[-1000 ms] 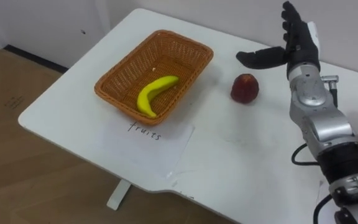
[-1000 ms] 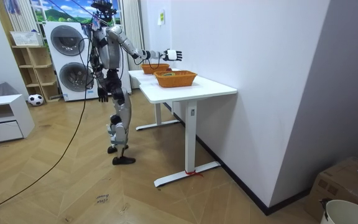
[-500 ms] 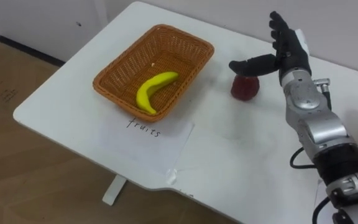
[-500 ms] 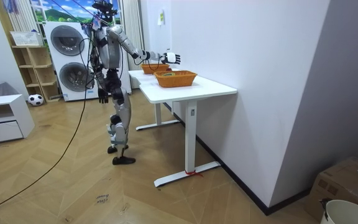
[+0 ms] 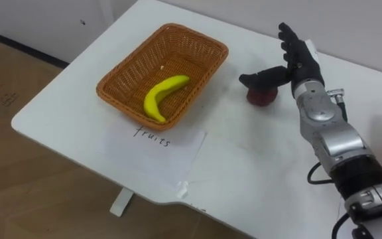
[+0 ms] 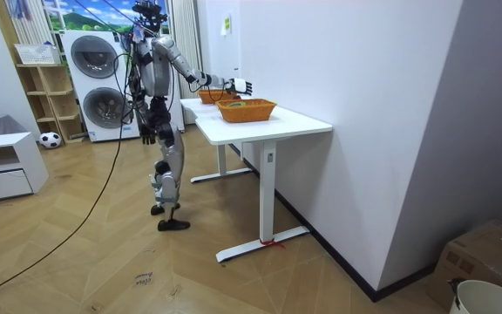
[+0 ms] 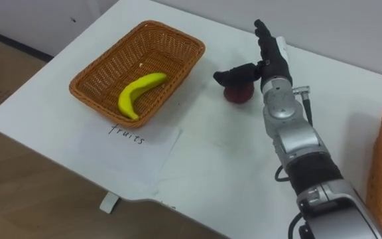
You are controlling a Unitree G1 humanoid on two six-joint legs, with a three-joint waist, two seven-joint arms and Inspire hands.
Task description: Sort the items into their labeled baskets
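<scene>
The right hand [image 5: 296,61] is open, fingers straight and thumb stretched out above a dark red apple [image 5: 262,97] on the white table [image 5: 244,166]; contact cannot be told. The apple sits just right of 1 woven brown wicker basket [image 5: 109,91] holding a yellow banana [image 5: 161,95], with bare table between them. A handwritten paper label [image 5: 154,149] reaches the table's near edge. Another wicker basket [image 7: 381,166] sits far right. The left hand [image 6: 149,137] hangs beside the hip.
</scene>
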